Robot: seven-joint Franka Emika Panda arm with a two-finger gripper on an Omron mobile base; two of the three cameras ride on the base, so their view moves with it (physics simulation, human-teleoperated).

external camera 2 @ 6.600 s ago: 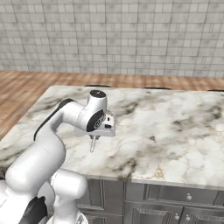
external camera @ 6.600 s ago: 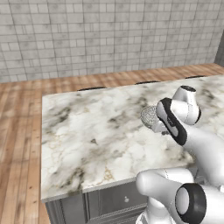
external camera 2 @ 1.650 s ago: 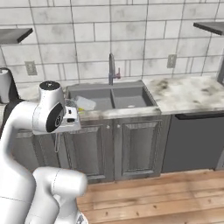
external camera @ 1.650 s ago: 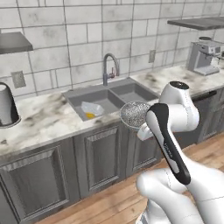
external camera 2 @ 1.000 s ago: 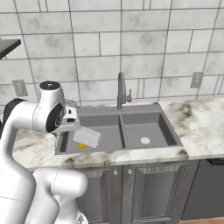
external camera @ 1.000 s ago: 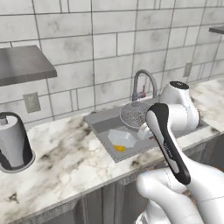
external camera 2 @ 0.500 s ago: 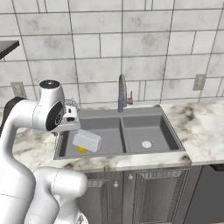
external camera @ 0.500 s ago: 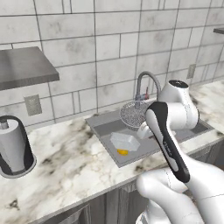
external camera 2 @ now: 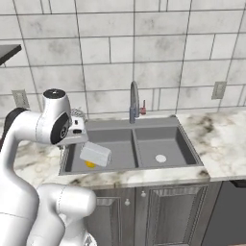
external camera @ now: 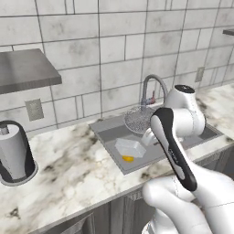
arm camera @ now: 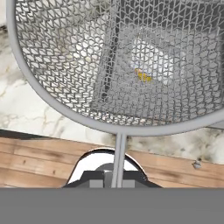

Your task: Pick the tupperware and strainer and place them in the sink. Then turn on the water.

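Note:
My gripper [arm camera: 117,180] is shut on the thin wire handle of the strainer [arm camera: 109,65], whose round mesh bowl hangs in the air over the left rim of the sink [external camera 2: 149,144]. In the left base view the strainer [external camera: 138,119] floats above the left basin, in front of the faucet [external camera: 153,87]. The tupperware [external camera: 130,147] lies in the left basin, tilted, and the tupperware [external camera 2: 95,153] has a small yellow object [external camera 2: 90,164] beside it. Through the mesh the tupperware [arm camera: 148,59] shows below. No water runs from the faucet [external camera 2: 133,108].
A dark paper-towel holder [external camera: 13,153] stands on the marble counter [external camera: 68,169] left of the sink. A grey shelf [external camera: 23,68] juts from the tiled wall above it. The right basin holds a round drain [external camera 2: 160,158]. Grey cabinets [external camera 2: 163,211] run below the counter.
The base has driven from the island to the sink counter and closed in, so the whole picture shifted. The strainer has stayed in the shut gripper throughout.

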